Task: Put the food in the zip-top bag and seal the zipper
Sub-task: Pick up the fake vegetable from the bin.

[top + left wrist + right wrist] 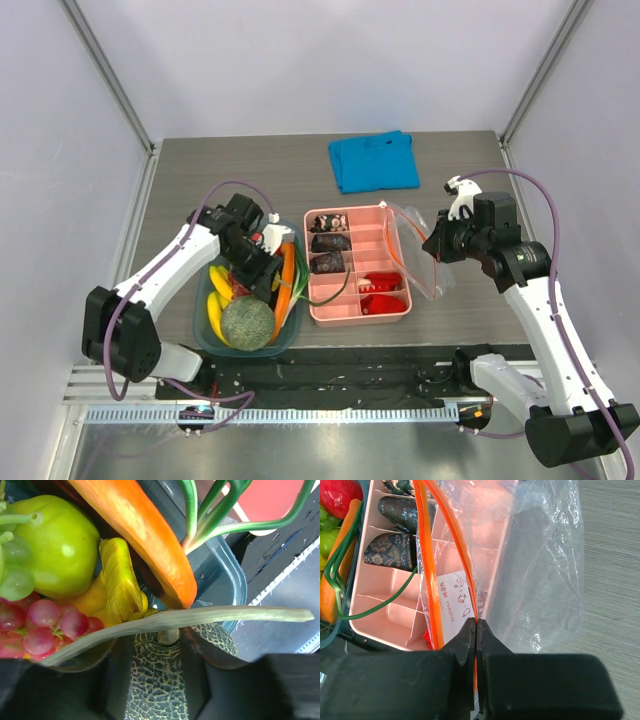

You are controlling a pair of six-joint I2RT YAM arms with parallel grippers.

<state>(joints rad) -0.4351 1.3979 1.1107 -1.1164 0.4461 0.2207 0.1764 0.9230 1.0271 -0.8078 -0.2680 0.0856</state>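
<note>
The rough grey-green melon [248,322] lies at the near end of a dark bin [199,330] with a green apple [60,545], a red grape bunch [45,625], a carrot [145,535] and yellow fruit. My left gripper [262,280] hangs just over the melon [157,680]. Its jaws are half closed, one on each side of the melon's stem [168,636], with a gap left. My right gripper [477,625] is shut on the orange zipper [462,560] of the clear zip-top bag [540,565]. It holds the bag [425,262] up beside the tray, mouth parted.
A pink divided tray [358,318] sits mid-table between the arms, holding dark items and red pieces. A blue cloth [373,162] lies at the back. The bin's green stalks [215,515] arch across to the tray.
</note>
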